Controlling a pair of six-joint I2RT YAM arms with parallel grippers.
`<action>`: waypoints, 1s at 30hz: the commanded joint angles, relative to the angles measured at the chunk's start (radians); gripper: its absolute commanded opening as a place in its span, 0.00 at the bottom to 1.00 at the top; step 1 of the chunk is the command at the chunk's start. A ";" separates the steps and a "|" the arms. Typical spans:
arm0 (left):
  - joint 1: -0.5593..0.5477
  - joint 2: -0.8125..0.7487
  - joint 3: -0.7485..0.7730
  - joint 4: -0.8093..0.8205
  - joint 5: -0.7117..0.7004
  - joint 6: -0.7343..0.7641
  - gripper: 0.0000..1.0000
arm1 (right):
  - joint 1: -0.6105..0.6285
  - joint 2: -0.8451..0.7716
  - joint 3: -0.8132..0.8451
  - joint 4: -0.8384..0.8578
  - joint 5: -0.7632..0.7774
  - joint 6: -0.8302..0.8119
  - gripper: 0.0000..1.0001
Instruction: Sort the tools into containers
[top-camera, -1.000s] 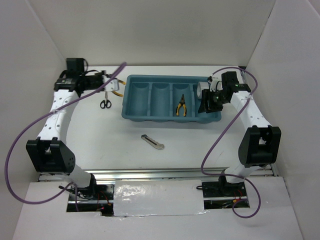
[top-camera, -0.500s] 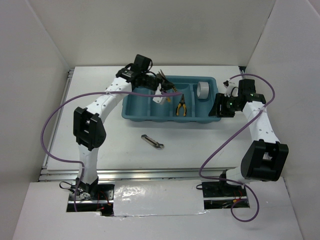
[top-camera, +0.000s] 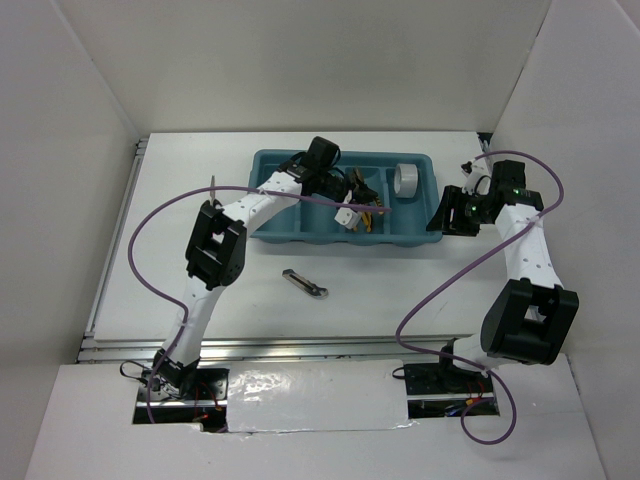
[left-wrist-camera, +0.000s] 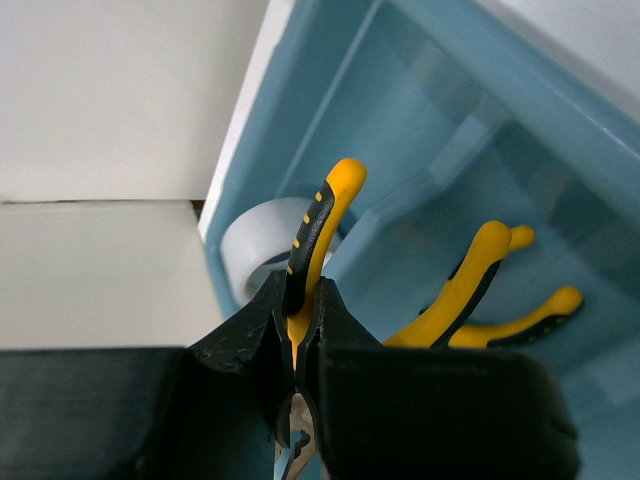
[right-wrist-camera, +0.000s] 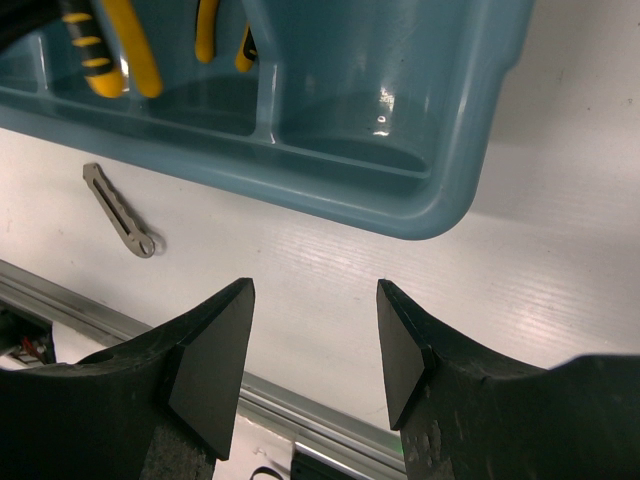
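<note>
The teal tray (top-camera: 270, 215) has four compartments. My left gripper (top-camera: 352, 208) hangs over its third compartment, shut on one handle of yellow-and-black pliers (left-wrist-camera: 322, 225). The second pliers (left-wrist-camera: 520, 310) lie in the compartment below. The grey tape roll (top-camera: 405, 180) sits in the rightmost compartment and also shows in the left wrist view (left-wrist-camera: 250, 245). The slim grey utility knife (top-camera: 305, 284) lies on the table in front of the tray. My right gripper (top-camera: 447, 215) is open and empty, beside the tray's right end. The scissors are mostly hidden by my left arm.
White walls close in the table on the left, back and right. A metal rail (right-wrist-camera: 110, 320) runs along the near table edge. Purple cables (top-camera: 430, 290) loop from both arms. In the right wrist view the tray corner (right-wrist-camera: 440, 215) is just ahead of my fingers.
My left arm has swung from high up at the tray's left end to over its compartments, carrying pliers. My right gripper has drawn back from the tape roll to outside the tray's right end.
</note>
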 joint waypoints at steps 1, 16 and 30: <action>-0.006 0.033 0.055 0.062 0.089 0.034 0.17 | -0.015 -0.039 0.007 -0.007 -0.025 -0.013 0.60; 0.103 -0.198 0.037 0.227 0.112 -0.286 0.53 | -0.017 0.003 0.059 -0.027 -0.038 -0.024 0.59; 0.722 -0.385 -0.235 -0.102 -0.615 -1.543 0.34 | 0.043 0.027 0.087 -0.002 -0.020 -0.008 0.59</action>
